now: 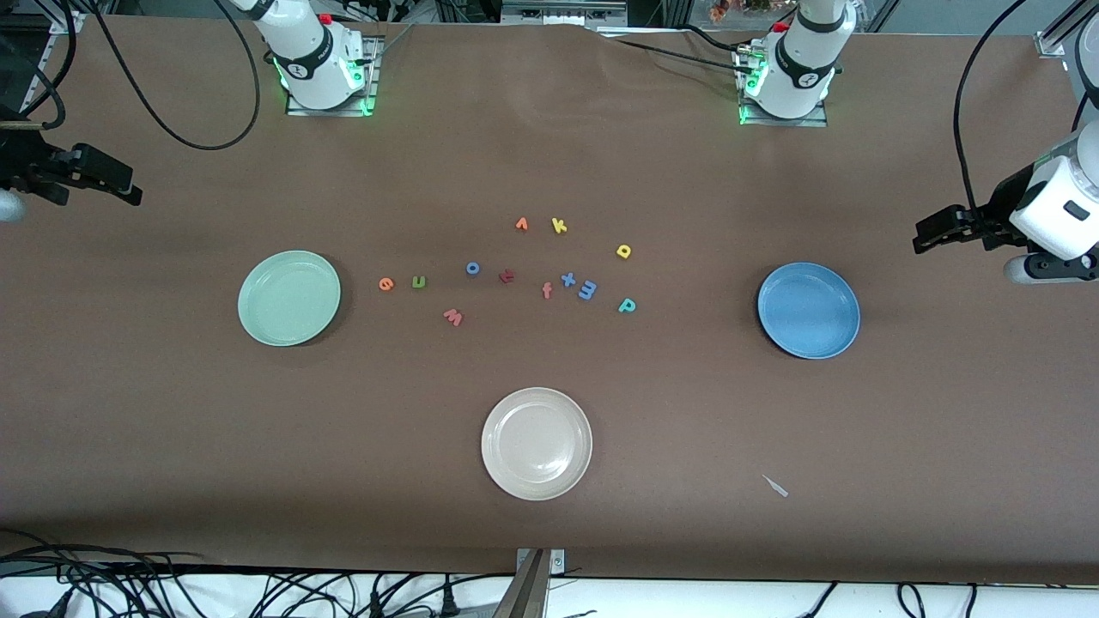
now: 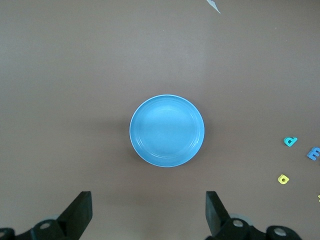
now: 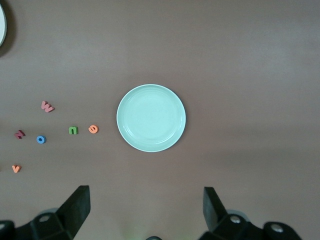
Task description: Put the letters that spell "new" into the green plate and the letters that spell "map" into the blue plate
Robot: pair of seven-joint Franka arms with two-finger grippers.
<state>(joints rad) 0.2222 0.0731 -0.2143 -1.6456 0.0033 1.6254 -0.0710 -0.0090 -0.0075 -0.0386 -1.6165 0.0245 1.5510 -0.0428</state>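
Note:
The green plate (image 1: 288, 298) (image 3: 151, 118) sits toward the right arm's end of the table, the blue plate (image 1: 808, 310) (image 2: 167, 130) toward the left arm's end. Beside the green plate lie the orange e (image 1: 385, 283) (image 3: 93, 129), green n (image 1: 418, 281) (image 3: 73, 130) and pink w (image 1: 453, 318) (image 3: 47, 106). Closer to the blue plate lie the blue m (image 1: 587, 289) (image 2: 314, 153), teal p (image 1: 627, 305) (image 2: 290, 141) and yellow a (image 1: 624, 251) (image 2: 283, 179). My left gripper (image 1: 920, 236) (image 2: 148, 207) hangs open and empty past the blue plate. My right gripper (image 1: 136, 190) (image 3: 146, 205) hangs open and empty past the green plate.
A cream-white plate (image 1: 537, 443) lies nearest the front camera. Other loose letters sit mid-table: blue o (image 1: 472, 269), a dark red letter (image 1: 506, 275), salmon f (image 1: 547, 291), blue x (image 1: 567, 279), yellow k (image 1: 559, 226), orange v (image 1: 521, 225). A small white scrap (image 1: 775, 486) lies near the front edge.

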